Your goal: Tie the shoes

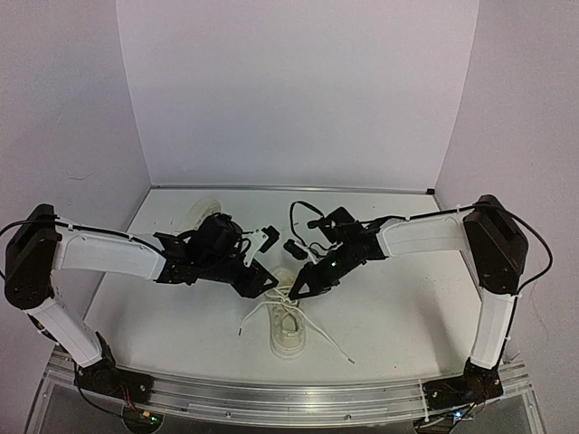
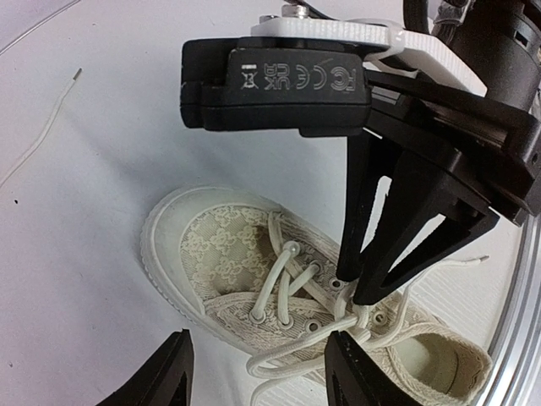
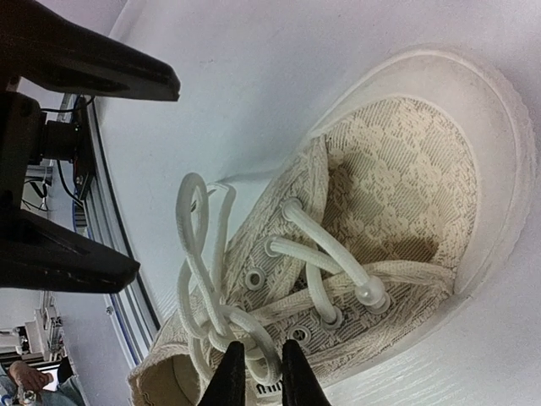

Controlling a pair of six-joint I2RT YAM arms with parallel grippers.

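Observation:
One cream-white shoe [image 1: 288,324] lies at the table's middle, toe toward the back, its laces crossed into a loose knot [image 3: 221,326]. My right gripper [image 1: 301,287] is over the tongue; in the right wrist view it [image 3: 260,374] is shut on a lace loop [image 3: 275,351] at the knot. My left gripper [image 1: 270,282] is open, and in the left wrist view it [image 2: 258,376] stands wide above the shoe's [image 2: 224,262] side, a lace loop below it. Lace ends trail to the table front [image 1: 346,359]. A second pale shoe [image 1: 206,210] shows partly behind the left arm.
White walls close off the table's back and sides. An aluminium rail [image 1: 289,398] runs along the front edge. A thin loose lace end [image 2: 42,127] lies on the table to the left of the shoe in the left wrist view.

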